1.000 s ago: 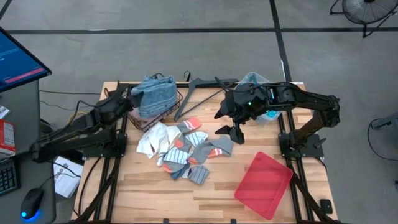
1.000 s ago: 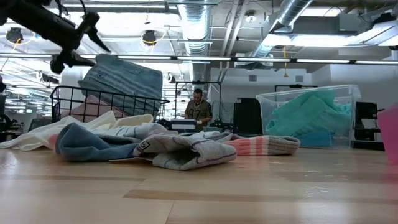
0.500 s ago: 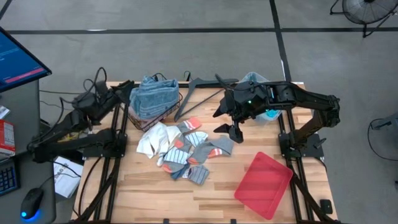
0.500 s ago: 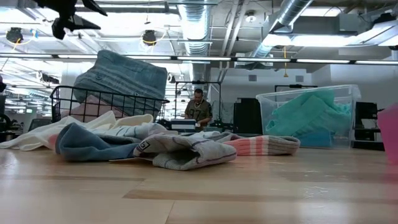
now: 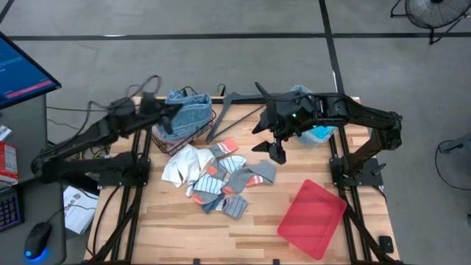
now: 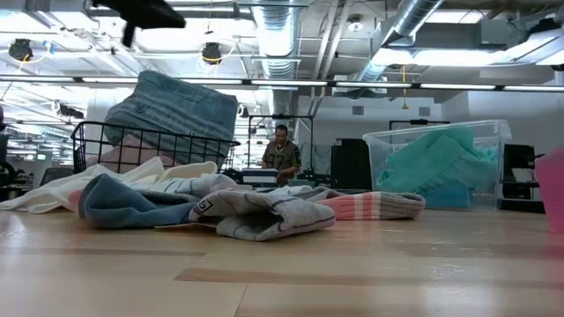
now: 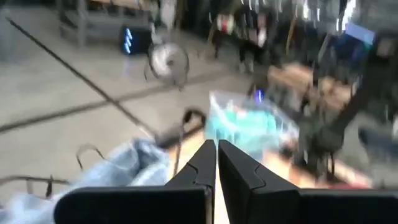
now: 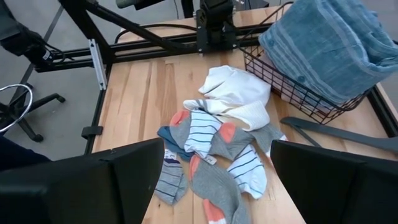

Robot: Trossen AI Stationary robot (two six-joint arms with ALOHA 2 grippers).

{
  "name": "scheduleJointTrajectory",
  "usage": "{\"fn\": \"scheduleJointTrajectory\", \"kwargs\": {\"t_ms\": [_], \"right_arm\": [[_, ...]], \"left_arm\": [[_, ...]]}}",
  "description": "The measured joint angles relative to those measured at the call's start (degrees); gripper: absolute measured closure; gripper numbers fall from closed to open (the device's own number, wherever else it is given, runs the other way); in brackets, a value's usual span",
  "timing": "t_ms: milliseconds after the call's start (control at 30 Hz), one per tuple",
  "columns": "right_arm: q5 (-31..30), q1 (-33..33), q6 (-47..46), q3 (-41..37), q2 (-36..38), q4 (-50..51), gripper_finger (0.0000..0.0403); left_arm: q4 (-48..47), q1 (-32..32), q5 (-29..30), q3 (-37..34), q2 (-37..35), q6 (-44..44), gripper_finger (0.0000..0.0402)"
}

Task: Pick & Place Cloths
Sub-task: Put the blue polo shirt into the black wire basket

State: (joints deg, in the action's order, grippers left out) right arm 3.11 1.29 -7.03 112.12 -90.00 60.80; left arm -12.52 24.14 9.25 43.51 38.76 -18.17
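A folded blue-grey striped cloth (image 5: 185,114) lies heaped in a black wire basket (image 6: 150,145) at the far left and rises above its rim. My left gripper (image 5: 176,110) hovers level above the basket's left side, shut and with nothing between its fingers (image 7: 216,155). A pile of socks and white cloths (image 5: 217,177) lies on the table's middle. My right gripper (image 5: 271,149) hangs open above the pile's far right side, slanting down at it (image 8: 211,180). Turquoise cloths (image 6: 432,167) fill a clear bin (image 5: 309,110) at the far right.
A dark grey hanger (image 5: 235,110) lies between the basket and the bin. A flat red tray (image 5: 311,218) sits at the near right. Bare wood shows along the near edge. A person (image 6: 282,154) stands far off in the room.
My left gripper was open at the striped cloth's left side. It has risen, rolled about its own line, swung over the basket and shut on nothing. The striped cloth stays heaped in the basket. My right arm has kept still.
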Motion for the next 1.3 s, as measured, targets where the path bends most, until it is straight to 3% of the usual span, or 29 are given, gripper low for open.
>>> {"fn": "scheduleJointTrajectory", "kwargs": {"t_ms": [300, 400, 467, 667, 1167, 1300], "right_arm": [[0.0, -0.7, 0.0, 0.0, 0.0, 0.0, 0.0112], [0.0, -0.7, 0.0, 0.0, 0.0, 0.0, 0.0112], [0.0, -0.5, 0.0, 0.0, 0.0, 0.0, 0.0112], [0.0, -0.2, 0.0, 0.0, 0.0, 0.0, 0.0112], [0.0, -0.8, 1.5, 0.0, 0.0, 0.0, 0.0112], [0.0, -1.1, 1.5, 0.0, 0.0, 0.0, 0.0112]], "left_arm": [[-2.9, 2.6, 7.9, 0.4, 18.1, 8.4, 0.0401], [-5.8, 5.0, 16.0, 0.4, 21.7, 5.3, 0.0401], [-7.0, 7.2, 17.9, 0.4, 23.0, 4.0, 0.0401], [-14.8, 11.0, 17.0, 0.1, 26.5, 1.0, 0.0401], [-13.2, 14.5, 11.5, -9.4, 31.0, -11.6, 0.0401], [-11.3, 16.0, 7.3, -10.0, 34.0, -12.4, 0.0401]]}}
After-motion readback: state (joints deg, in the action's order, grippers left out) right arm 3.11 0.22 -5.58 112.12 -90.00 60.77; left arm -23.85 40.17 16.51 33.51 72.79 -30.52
